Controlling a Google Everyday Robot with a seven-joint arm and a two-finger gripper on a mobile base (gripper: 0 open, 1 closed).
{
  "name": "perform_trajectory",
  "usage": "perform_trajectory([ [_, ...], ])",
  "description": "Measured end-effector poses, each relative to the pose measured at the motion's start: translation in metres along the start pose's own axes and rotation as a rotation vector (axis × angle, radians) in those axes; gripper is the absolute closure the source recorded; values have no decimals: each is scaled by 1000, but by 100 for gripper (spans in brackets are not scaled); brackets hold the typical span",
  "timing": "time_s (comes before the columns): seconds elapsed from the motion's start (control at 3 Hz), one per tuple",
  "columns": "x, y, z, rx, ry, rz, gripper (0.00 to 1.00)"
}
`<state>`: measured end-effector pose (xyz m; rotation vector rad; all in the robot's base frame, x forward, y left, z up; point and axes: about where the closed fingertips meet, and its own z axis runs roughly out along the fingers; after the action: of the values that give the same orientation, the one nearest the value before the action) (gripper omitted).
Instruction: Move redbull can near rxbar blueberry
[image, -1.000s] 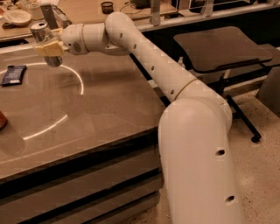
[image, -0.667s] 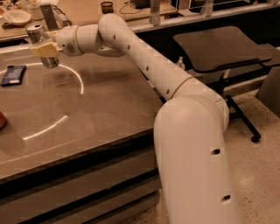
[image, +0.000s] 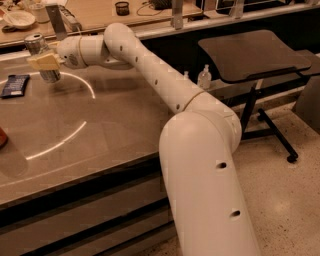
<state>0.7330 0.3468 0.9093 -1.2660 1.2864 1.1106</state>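
The redbull can (image: 42, 57) is a slim silvery can held upright at the far left of the grey table (image: 100, 130), its base just above or on the surface. My gripper (image: 44, 62) is shut on the can's middle with its tan fingers (image: 46, 61) wrapped around it. The rxbar blueberry (image: 14, 85) is a flat dark navy wrapper lying on the table just left of and in front of the can, a short gap away.
A white curved line (image: 75, 120) marks the tabletop. A reddish object (image: 2, 137) sits at the left edge. A back counter holds a bowl (image: 17, 19) and a dark cup (image: 121, 7). A black stand (image: 255, 52) and a sanitizer bottle (image: 204, 77) are to the right.
My arm has carried the can further left across the table, closer to the rxbar blueberry.
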Motion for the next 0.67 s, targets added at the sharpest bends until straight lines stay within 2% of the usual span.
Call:
perform_trajectory([
  [0.67,16,-8,20,-33,-8,-22,100],
])
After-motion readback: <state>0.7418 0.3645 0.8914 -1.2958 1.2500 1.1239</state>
